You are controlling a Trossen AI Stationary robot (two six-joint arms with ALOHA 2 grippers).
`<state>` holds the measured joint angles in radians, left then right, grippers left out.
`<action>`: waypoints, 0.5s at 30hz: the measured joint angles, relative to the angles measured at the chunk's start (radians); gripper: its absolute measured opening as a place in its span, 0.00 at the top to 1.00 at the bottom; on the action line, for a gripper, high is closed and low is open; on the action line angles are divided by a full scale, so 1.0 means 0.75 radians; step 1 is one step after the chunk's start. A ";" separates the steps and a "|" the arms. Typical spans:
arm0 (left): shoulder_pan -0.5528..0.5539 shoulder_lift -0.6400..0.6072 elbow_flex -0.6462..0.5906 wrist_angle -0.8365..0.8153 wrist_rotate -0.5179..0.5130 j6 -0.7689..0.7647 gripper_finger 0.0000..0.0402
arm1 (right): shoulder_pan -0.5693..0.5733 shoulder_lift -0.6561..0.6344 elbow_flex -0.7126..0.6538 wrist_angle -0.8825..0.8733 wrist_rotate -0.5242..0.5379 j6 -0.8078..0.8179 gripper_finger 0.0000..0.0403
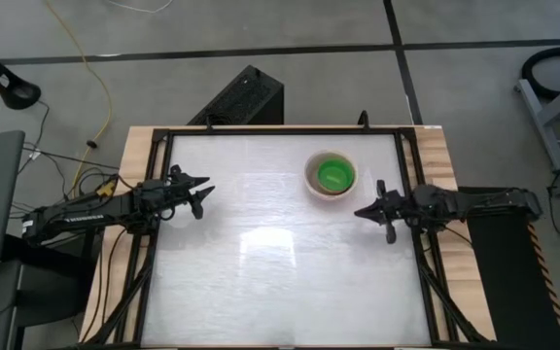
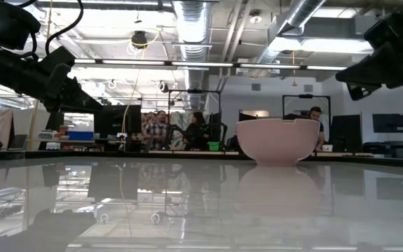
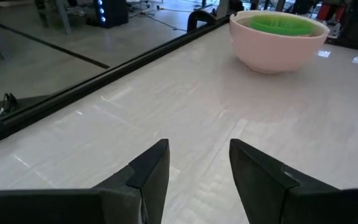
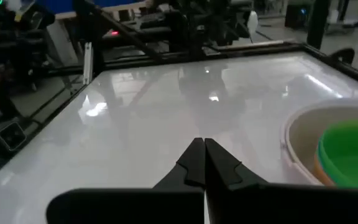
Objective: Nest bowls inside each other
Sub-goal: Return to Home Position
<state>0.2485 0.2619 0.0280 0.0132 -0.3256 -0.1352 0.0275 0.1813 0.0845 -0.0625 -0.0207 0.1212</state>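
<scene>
A pale pink-cream bowl [image 1: 312,180] stands upright on its base on the white table, right of centre toward the far edge. A bright green bowl [image 1: 334,176] sits nested inside it, and a thin beige rim [image 4: 319,169] shows between the two. The stack also shows in the low view as the pink-cream bowl [image 2: 277,141] and in the left wrist view [image 3: 278,43]. My left gripper [image 1: 204,194] hovers open at the table's left side, pointing toward the bowls. My right gripper [image 1: 361,212] is shut just near-right of the stack, with nothing in it.
A black frame rail [image 1: 261,130] runs around the white table top. A black box [image 1: 246,97] stands on the floor beyond the far edge, and cables [image 1: 95,146] lie at the left. People sit at desks [image 2: 180,129] in the room behind. Bare table surface [image 1: 280,282] lies toward the near edge.
</scene>
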 joint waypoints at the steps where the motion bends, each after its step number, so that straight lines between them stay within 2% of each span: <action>1: 0.000 0.000 0.000 0.000 0.000 0.005 0.61 | 0.008 -0.013 0.000 -0.008 -0.002 -0.020 0.97; 4: 0.000 0.000 0.000 0.000 0.001 0.010 0.61 | 0.025 -0.032 -0.001 -0.030 -0.002 -0.053 0.97; 7: 0.000 0.000 0.000 0.000 0.001 0.010 0.61 | 0.034 -0.043 -0.017 -0.080 0.022 0.005 0.97; 9: 0.000 0.000 0.000 0.000 0.003 0.010 0.61 | 0.032 -0.041 -0.048 -0.022 0.088 0.066 0.97; 15: 0.000 0.001 0.000 0.000 0.007 0.010 0.61 | 0.011 -0.002 -0.071 0.045 0.124 0.083 0.97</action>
<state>0.2485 0.2623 0.0280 0.0132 -0.3206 -0.1279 0.0361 0.1796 0.0315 -0.0288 0.0727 0.1833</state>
